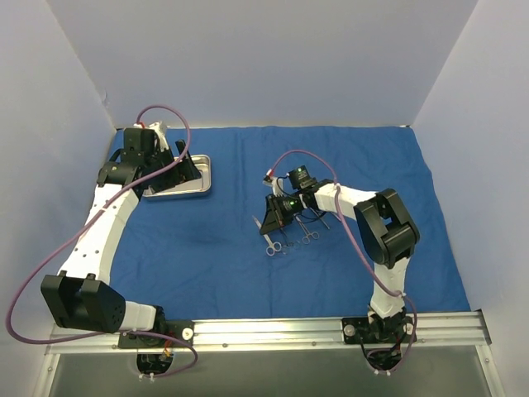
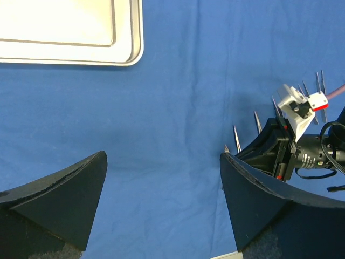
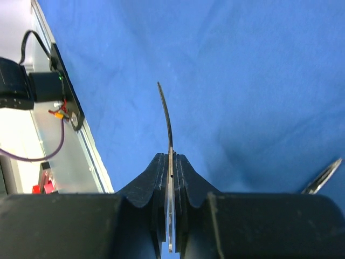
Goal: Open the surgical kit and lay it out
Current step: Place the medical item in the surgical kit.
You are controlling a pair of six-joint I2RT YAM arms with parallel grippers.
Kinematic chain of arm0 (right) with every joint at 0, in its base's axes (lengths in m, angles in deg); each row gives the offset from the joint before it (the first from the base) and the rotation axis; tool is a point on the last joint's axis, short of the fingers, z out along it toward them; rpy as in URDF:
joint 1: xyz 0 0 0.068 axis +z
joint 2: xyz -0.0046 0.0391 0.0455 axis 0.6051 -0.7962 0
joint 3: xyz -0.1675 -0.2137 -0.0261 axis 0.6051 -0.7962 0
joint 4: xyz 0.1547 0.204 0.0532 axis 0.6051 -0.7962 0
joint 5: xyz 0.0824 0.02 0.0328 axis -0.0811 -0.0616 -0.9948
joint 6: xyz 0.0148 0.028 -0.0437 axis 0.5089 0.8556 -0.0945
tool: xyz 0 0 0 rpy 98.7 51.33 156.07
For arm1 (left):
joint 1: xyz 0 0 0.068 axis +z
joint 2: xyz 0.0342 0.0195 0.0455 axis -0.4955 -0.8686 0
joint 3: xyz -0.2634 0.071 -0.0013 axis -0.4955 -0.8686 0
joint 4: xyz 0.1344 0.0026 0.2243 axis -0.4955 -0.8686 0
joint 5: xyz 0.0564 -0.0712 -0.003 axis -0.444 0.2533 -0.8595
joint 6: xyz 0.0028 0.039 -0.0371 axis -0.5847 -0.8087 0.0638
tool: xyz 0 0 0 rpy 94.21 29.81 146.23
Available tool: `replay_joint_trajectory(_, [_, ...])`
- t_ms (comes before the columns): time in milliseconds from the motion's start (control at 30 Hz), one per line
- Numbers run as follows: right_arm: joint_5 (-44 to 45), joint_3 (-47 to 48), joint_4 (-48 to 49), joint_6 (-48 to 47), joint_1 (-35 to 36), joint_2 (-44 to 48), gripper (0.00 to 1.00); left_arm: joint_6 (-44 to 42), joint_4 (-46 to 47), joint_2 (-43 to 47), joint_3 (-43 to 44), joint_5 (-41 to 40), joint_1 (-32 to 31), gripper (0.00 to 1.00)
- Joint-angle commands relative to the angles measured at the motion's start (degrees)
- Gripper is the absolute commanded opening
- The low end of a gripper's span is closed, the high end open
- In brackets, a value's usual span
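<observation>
The royal-blue cloth wrap [image 1: 331, 165] lies spread flat over the table. The shallow steel tray [image 1: 201, 176] rests on its far left; its corner [image 2: 126, 38] shows in the left wrist view. My left gripper [image 1: 183, 163] hangs over the tray, open [image 2: 163, 162], with only cloth seen between its fingers [image 2: 70, 199]. Near the middle, my right gripper [image 1: 273, 217] is shut [image 3: 171, 162] on a thin curved silver instrument [image 3: 168, 116] that points forward. Several ring-handled instruments [image 1: 289, 240] lie on the cloth just beneath it, their tips [image 2: 235, 135] side by side.
Grey walls close in the table on three sides. An aluminium rail [image 1: 273, 331] carrying both arm bases runs along the near edge. A purple cable [image 1: 58, 256] loops beside the left arm. Another instrument's tip [image 3: 323, 178] lies right of the right gripper.
</observation>
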State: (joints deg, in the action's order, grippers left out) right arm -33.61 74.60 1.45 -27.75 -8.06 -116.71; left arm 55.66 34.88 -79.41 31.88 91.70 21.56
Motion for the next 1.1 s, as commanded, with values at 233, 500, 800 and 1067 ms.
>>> replay_joint_trajectory(233, [-2.13, -1.17, 7.38, 5.31, 2.12, -1.81, 0.00, -1.04, 0.65, -1.20, 1.41, 1.95, 0.50, 0.94])
replay_joint_trajectory(500, [-1.87, -3.28, 6.33, 3.03, 2.12, -3.30, 0.00, -1.04, 0.74, -0.94, 0.79, 2.30, 1.02, 0.94])
replay_joint_trajectory(800, [0.07, -2.58, 5.80, 2.14, 1.94, -5.67, 0.02, -1.04, 0.92, -1.11, 1.14, 2.65, 1.37, 0.94])
replay_joint_trajectory(1067, [3.05, -3.19, 5.36, 2.49, 1.60, -5.41, 0.09, -1.13, 1.18, -1.20, 0.70, 2.91, 1.72, 0.94])
